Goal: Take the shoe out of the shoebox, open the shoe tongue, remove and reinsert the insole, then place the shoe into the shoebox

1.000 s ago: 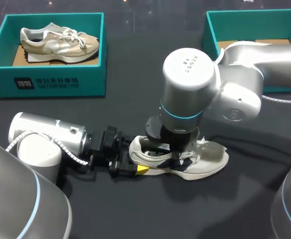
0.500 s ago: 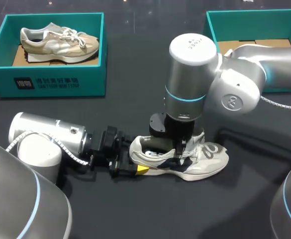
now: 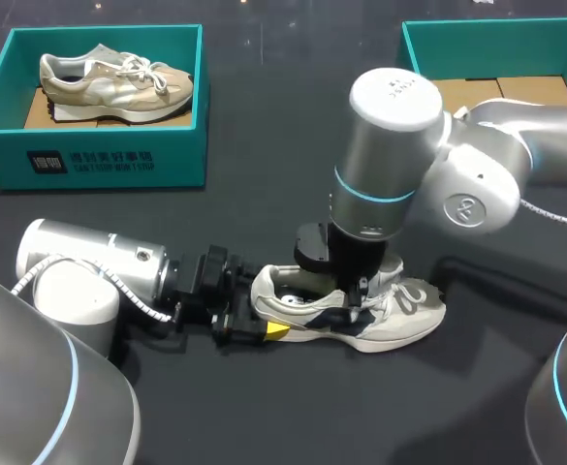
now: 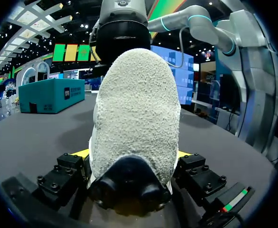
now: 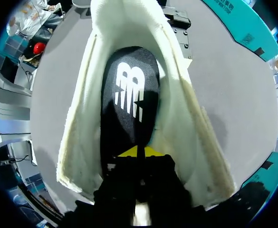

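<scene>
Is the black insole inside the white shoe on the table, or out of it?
In. The right wrist view shows the black insole lying flat inside the white shoe, between its side walls.

The cream suede sneaker with dark panels [image 3: 409, 315] lies mid-table. Its heel is closed off by the left gripper [image 3: 264, 318], whose fingers press it from both sides. Its opening is filled by the right gripper [image 5: 139, 152], tips together over the black insole with a white logo [image 5: 129, 95]. The right arm's grey wrist column [image 3: 385, 165] bars the way from above. The toe end is free. Bare dark tabletop [image 3: 264, 203] lies open towards two teal cardboard shoeboxes. The left shoebox [image 3: 99, 160] holds a beige sneaker [image 3: 118, 79]; the right shoebox [image 3: 496, 37] offers an open cardboard floor.
</scene>
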`<state>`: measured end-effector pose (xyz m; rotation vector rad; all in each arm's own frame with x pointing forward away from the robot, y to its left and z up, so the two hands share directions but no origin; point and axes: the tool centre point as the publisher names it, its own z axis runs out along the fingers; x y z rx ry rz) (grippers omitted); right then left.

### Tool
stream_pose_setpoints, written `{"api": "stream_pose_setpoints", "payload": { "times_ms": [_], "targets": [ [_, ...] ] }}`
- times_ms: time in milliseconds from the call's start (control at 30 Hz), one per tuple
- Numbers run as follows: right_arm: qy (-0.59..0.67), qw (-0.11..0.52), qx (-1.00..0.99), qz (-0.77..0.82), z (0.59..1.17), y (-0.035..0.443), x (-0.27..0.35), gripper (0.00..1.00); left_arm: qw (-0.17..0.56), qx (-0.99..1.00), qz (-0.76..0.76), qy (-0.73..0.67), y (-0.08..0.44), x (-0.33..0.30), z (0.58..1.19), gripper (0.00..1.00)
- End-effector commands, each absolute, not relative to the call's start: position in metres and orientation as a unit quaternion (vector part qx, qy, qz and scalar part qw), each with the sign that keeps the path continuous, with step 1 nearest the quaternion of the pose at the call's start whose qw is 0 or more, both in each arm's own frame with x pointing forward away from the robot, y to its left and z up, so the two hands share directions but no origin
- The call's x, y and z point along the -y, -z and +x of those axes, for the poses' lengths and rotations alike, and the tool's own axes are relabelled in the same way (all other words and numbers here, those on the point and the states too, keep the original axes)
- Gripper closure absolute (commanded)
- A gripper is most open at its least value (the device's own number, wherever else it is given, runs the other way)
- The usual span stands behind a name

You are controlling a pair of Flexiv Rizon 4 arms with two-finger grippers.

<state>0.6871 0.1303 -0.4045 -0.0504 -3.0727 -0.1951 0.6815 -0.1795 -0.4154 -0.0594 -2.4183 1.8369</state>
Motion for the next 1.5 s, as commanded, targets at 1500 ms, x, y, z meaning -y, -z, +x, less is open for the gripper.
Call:
{"api": "stream_pose_setpoints", "payload": {
  "times_ms": [1500],
  "targets": [
    [0.345,-0.061,0.932,0.096,0.691,0.353,-0.122,1.00,0.051,0.796,-0.018,-0.603,0.417,0.177,0.680,1.00]
  ]
}}
